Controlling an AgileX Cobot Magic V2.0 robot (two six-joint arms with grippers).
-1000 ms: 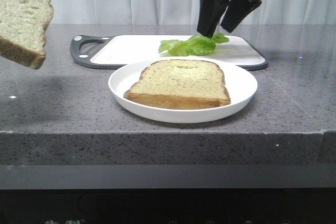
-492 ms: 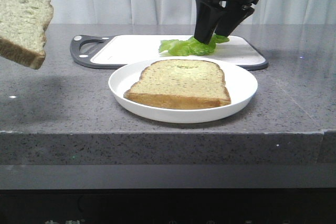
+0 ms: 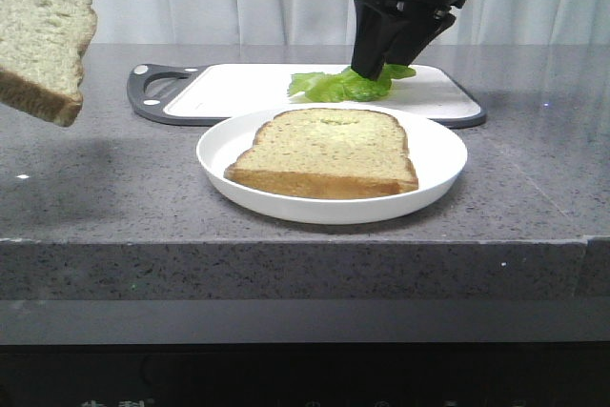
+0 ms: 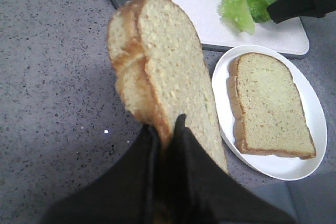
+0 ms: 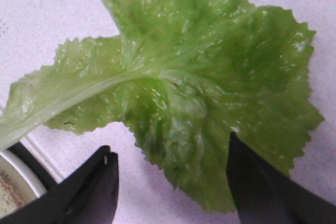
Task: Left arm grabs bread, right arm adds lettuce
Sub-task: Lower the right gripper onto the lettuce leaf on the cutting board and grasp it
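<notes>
Grey table [image 3: 114, 188]: right hand [image 5: 170, 182] spread wide over lettuce [image 5: 199, 82], may pinch only frill and tear; left hand [image 4: 167, 135] clenched on bread [image 4: 163, 72].

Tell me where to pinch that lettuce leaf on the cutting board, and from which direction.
Pinch the lettuce at its broad ruffled end, coming straight down from above. It lies flat on the cutting board, and the right gripper already straddles that edge, jaws open. The pale stalk end is narrower and further off.

Bread [image 4: 163, 77]: thick tan slice, golden crust, held aloft on edge, tilted, clear of the table. Lettuce [image 5: 194, 82]: bright green ruffled leaf, lying flat on white cutting board [image 3: 238, 88].
</notes>
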